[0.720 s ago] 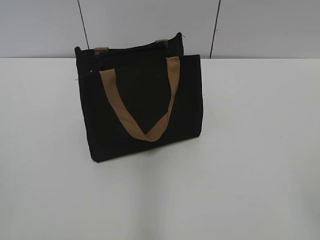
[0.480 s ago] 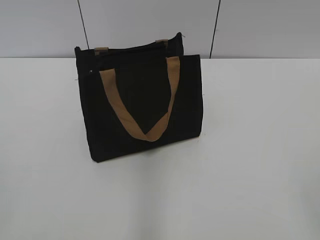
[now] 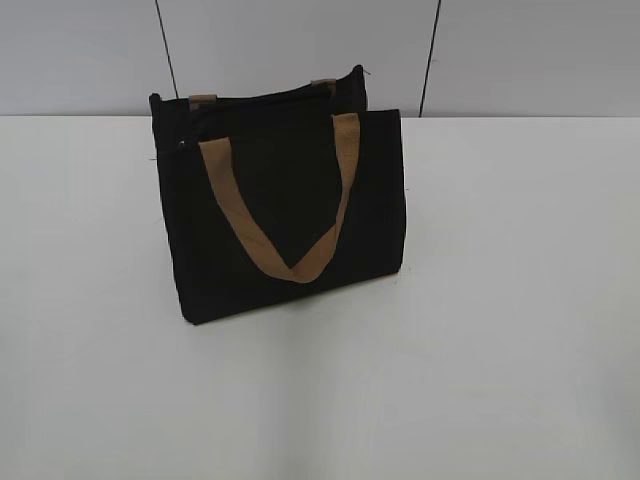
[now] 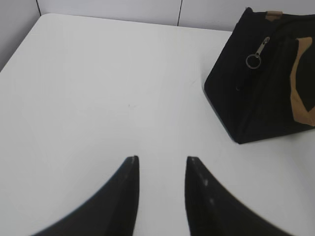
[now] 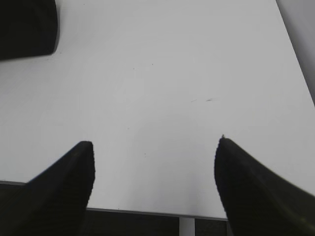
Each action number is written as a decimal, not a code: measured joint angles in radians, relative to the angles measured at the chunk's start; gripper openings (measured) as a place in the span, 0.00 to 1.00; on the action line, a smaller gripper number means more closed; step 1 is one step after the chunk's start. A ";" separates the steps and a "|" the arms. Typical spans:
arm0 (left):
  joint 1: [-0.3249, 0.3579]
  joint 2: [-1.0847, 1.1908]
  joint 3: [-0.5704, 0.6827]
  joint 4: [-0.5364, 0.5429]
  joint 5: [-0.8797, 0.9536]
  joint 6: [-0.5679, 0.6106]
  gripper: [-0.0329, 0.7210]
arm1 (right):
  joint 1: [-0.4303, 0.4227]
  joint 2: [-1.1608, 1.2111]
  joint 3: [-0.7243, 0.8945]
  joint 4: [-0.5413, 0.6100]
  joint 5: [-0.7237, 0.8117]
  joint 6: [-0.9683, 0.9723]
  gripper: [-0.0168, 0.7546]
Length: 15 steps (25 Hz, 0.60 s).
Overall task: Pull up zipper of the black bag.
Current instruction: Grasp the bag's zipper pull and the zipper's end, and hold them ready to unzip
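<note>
Left tool [image 4: 161, 160] view only — perhaps zipper [image 4: 257, 53].

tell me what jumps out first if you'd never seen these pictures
The black bag stands alone on the white table, its tan handle hanging in a V down the front. In the left wrist view the zipper, a silver pull with a ring, hangs on the bag's end. The left gripper and the right gripper are both open, holding nothing.

white table [image 3: 500, 300], grey panelled wall [image 3: 300, 50]
</note>
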 joint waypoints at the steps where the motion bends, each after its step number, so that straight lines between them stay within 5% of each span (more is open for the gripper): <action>1: 0.000 0.000 0.000 0.000 0.000 0.000 0.36 | 0.000 0.000 0.000 0.000 0.000 0.000 0.77; 15: 0.000 0.000 0.000 -0.005 0.000 0.000 0.36 | 0.000 0.000 0.000 0.000 0.000 0.000 0.77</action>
